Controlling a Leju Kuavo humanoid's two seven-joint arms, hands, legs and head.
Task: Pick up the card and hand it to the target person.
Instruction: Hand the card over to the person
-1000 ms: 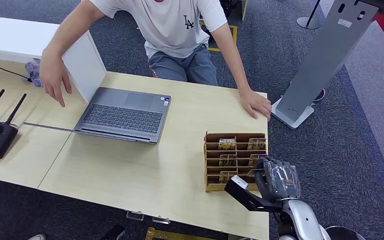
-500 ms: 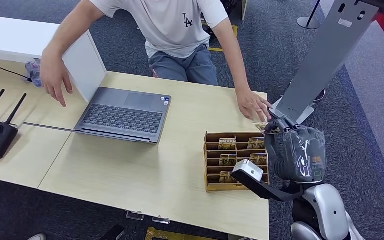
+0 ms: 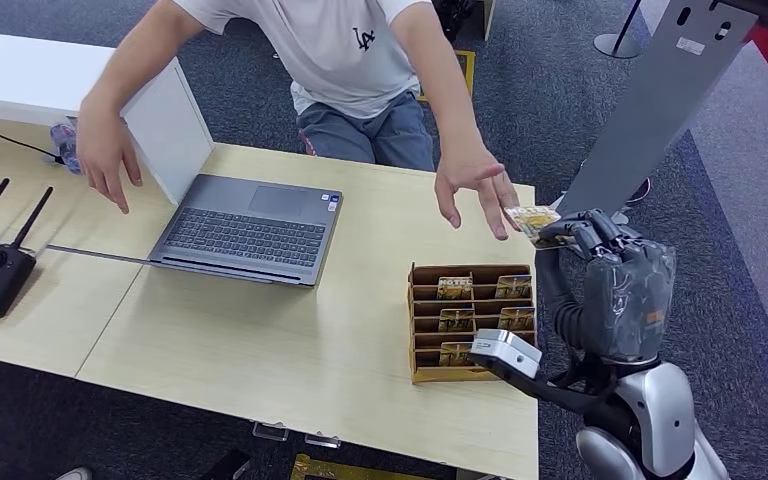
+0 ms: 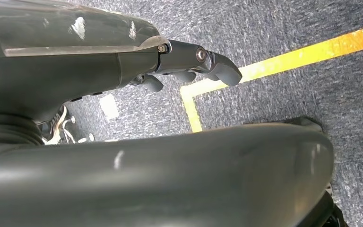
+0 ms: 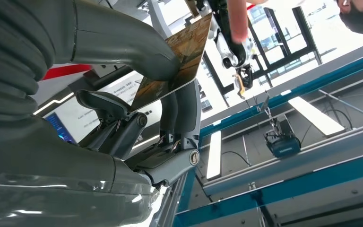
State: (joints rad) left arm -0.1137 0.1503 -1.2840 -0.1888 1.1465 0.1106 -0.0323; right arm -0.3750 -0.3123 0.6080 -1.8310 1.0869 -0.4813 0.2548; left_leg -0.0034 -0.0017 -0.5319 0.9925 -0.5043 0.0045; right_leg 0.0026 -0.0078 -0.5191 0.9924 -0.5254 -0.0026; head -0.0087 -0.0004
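The right hand (image 3: 615, 285) pinched the card (image 3: 532, 218) above the bench's (image 3: 290, 350) far right corner, beside the person's hand (image 3: 475, 185). The right wrist view showed the thumb (image 5: 123, 45) pressing the card (image 5: 179, 56). The left hand's (image 4: 189, 66) fingers extended, empty, over carpet.

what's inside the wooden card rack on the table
The card rack holds cards in two columns of slots: five show, including one reading HOTEL. The right arm's wrist block covers the front right corner, so anything there cannot be seen.
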